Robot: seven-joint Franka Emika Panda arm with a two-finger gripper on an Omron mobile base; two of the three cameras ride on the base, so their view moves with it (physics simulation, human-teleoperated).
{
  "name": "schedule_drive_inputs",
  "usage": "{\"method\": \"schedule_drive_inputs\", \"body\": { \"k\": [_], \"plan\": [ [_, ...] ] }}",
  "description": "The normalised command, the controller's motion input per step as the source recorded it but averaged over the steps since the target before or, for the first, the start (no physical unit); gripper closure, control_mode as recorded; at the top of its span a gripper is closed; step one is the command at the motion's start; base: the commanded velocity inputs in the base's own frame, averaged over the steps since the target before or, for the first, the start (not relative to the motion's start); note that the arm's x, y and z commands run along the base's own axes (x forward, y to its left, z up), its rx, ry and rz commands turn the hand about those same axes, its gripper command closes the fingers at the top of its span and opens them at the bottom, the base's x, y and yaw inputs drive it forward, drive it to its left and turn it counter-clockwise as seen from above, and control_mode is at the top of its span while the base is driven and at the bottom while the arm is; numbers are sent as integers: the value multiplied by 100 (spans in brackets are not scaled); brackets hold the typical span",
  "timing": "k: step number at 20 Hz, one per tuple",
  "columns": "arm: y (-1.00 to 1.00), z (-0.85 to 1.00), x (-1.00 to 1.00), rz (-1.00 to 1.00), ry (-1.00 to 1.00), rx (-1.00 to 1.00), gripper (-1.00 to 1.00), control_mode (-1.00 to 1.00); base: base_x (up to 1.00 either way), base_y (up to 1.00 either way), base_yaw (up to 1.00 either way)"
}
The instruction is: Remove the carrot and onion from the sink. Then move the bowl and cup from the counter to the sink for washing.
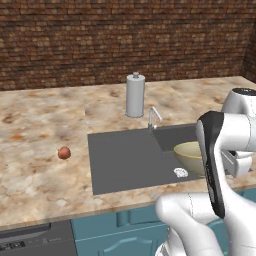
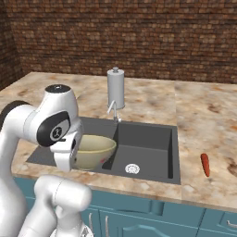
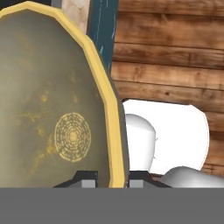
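Onion [image 1: 63, 152] was already out on the tabletop [image 1: 40, 125], left of the sink [image 1: 125, 160]. My fingers [image 3: 113, 177] pinched the bowl [image 2: 92, 150] by its rim, over the basin's left edge. I figured: lower it slowly, keep it level, clear of the faucet [image 2: 112, 111]. Carrot [image 2: 205, 165] lay far right.

- Counter [image 1: 45, 145]: beige-and-tan marbled stone, smooth, faint sheen.
- Sink [image 2: 152, 148]: dark grey, matt, even surface.
- Faucet [image 1: 153, 117]: silver metal, polished.
- Drain [image 2: 132, 169]: white, perforated disc.
- Bowl [image 2: 92, 150]: olive-yellow, glazed look, pale rim; speckled glossy inside.
- Canister [image 1: 135, 95]: grey, smooth, satin, metal-like.
- Onion [image 1: 64, 153]: reddish-brown, smooth skin, slight shine.
- Carrot [image 2: 205, 165]: orange-red, smooth, matt.
- Wall [image 1: 125, 35]: rough brown brick.
- Cabinets [image 2: 139, 217]: teal, painted, smooth.
- Floor [image 3: 175, 65]: brown wooden planks, matt.
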Motion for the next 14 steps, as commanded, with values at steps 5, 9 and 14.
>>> {"method": "schedule_drive_inputs", "body": {
  "k": [5, 9, 14],
  "plan": [
    [-46, 6, 0, 0, 6, -1, 100, -100, 0, 0, 0],
    [-43, 7, 0, 0, 7, 0, 100, -100, 0, 0, 0],
    [-39, 8, 0, 4, 0, 0, 100, -100, 0, 0, 0]
  ]
}}
